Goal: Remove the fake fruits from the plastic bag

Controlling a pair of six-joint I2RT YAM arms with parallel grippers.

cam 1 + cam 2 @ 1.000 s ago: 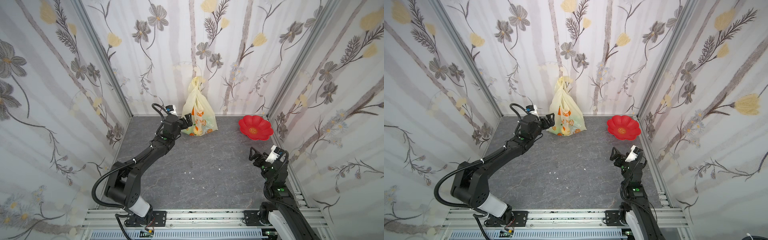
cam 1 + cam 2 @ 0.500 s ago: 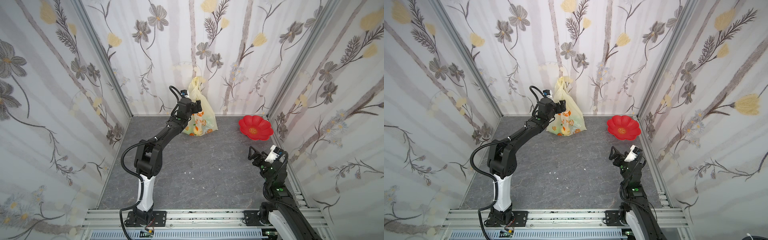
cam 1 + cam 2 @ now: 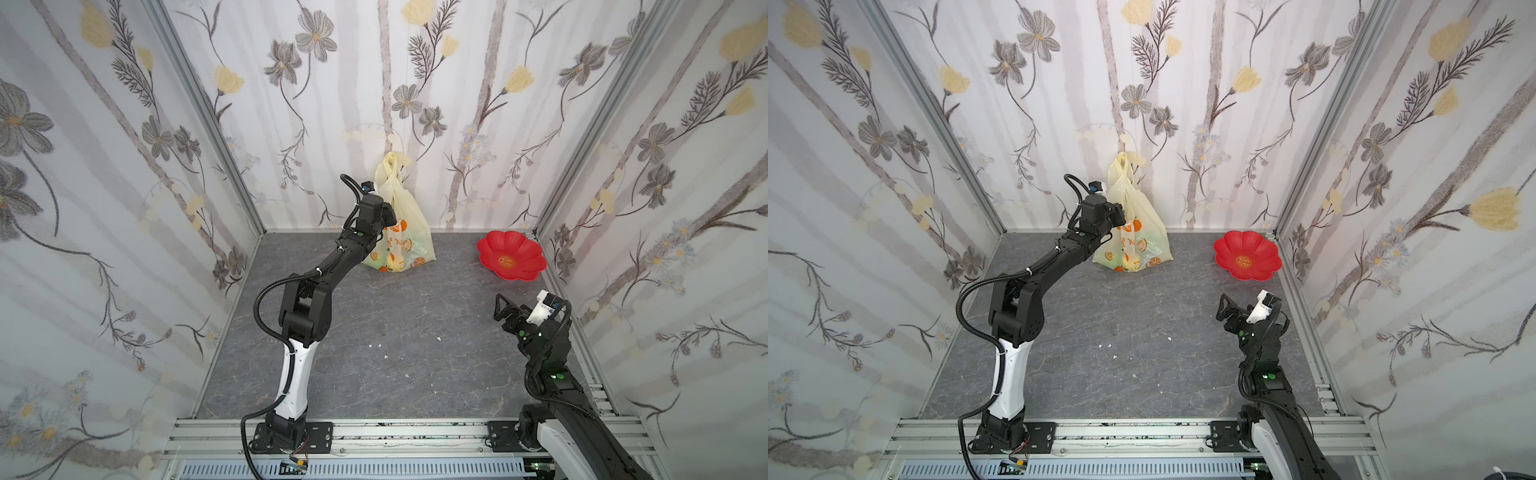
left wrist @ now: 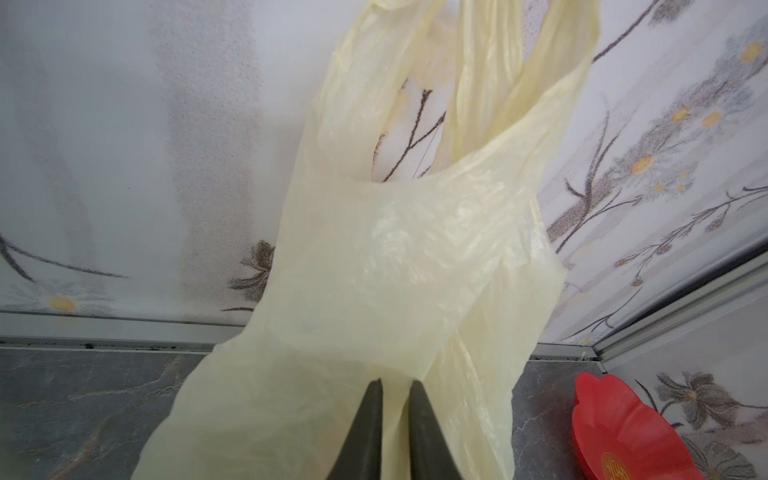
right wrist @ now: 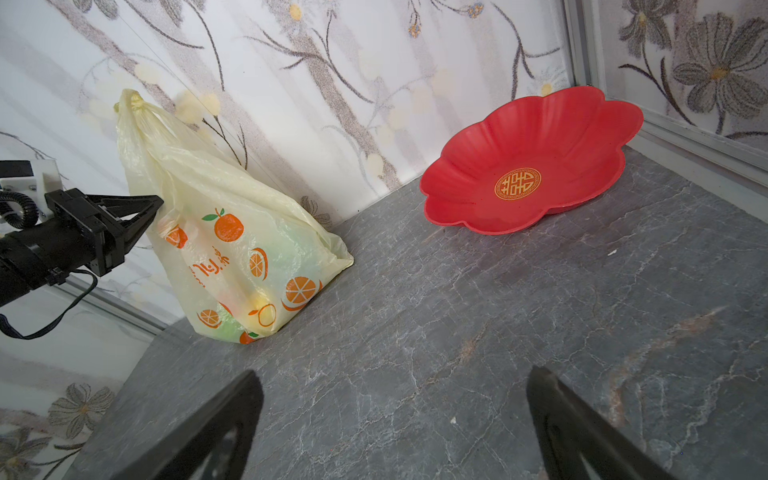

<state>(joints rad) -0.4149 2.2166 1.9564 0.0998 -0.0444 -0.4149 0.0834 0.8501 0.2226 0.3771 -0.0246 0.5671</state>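
The plastic bag stands upper middle in both top views, fake fruits lumped at its bottom. The left gripper has jaws clamped on its side film; the right gripper holds jaws wide apart. Limp, slippery stuff, I'd guess: best gripped by a gathered fold.

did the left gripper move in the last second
Yes. The left gripper went up along the plastic bag, from low beside it to higher on its side, where the jaws now pinch the film.
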